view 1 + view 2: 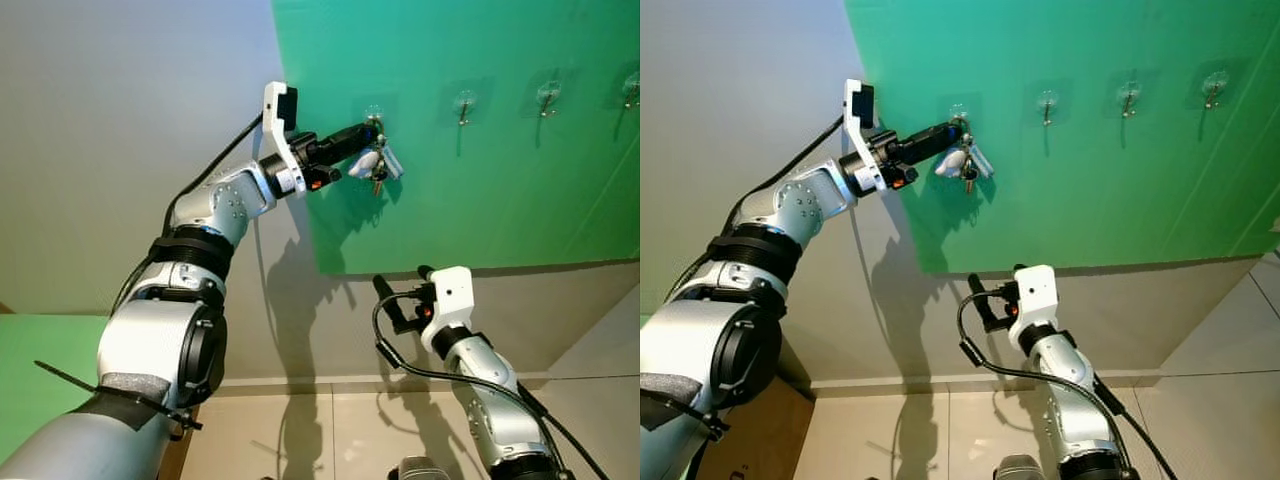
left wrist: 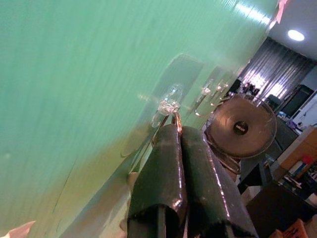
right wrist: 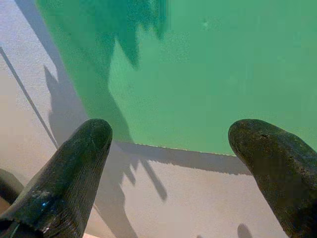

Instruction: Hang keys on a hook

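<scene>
The keys [image 1: 380,165] hang in a bunch just below the tip of the left claw [image 1: 372,129], whose two fingers [image 2: 163,168] are pressed together on the key ring at the first hook [image 1: 374,112] on the green panel [image 1: 500,200]. Further right along the panel are three more hooks [image 1: 463,103]. Below and to the right, well apart from the keys, the right claw [image 3: 168,148] points at the wall [image 1: 120,150] with its fingers spread wide.
</scene>
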Robot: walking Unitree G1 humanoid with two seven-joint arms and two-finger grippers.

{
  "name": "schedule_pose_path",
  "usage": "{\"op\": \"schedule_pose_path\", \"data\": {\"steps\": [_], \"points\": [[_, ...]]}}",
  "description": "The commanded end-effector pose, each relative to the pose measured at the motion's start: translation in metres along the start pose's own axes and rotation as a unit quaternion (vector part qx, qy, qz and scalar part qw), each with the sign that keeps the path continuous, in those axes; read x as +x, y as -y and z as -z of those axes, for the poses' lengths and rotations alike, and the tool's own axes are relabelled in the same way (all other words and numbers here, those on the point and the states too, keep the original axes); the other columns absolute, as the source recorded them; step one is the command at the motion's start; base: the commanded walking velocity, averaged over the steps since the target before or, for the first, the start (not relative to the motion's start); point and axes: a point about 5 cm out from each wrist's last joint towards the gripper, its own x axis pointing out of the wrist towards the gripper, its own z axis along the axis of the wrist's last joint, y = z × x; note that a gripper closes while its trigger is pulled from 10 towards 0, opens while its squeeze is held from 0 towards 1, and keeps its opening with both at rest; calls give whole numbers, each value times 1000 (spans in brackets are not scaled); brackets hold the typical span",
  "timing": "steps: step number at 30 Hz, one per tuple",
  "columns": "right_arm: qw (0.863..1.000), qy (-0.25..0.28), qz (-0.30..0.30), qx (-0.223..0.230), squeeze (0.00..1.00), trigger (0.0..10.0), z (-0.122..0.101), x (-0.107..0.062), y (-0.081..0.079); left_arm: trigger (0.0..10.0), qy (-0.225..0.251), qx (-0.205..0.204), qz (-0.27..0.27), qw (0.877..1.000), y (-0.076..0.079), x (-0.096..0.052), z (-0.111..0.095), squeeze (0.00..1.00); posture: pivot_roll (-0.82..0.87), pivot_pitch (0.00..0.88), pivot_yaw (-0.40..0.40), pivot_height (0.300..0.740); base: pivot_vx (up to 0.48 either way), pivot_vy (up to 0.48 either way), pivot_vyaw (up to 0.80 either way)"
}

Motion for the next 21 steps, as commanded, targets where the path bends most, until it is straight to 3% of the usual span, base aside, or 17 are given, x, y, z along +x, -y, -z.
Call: {"op": "schedule_pose_path", "data": {"steps": [1,8,21], "points": [[1000,-7,-7,3,0,10000,2,0,-4,0,1,-32,-28,999,-8,-8,8,0,-305,0,138,740,0,0,0],[1000,-9,-8,4,0,10000,2,-1,-4,0,14,-76,-53,996,-11,-9,7,0,-308,0,140,740,0,0,0],[1000,-11,-7,4,0,10000,3,-3,-4,0,24,-72,-46,996,-7,-6,3,0,-311,0,143,740,0,0,0]]}}
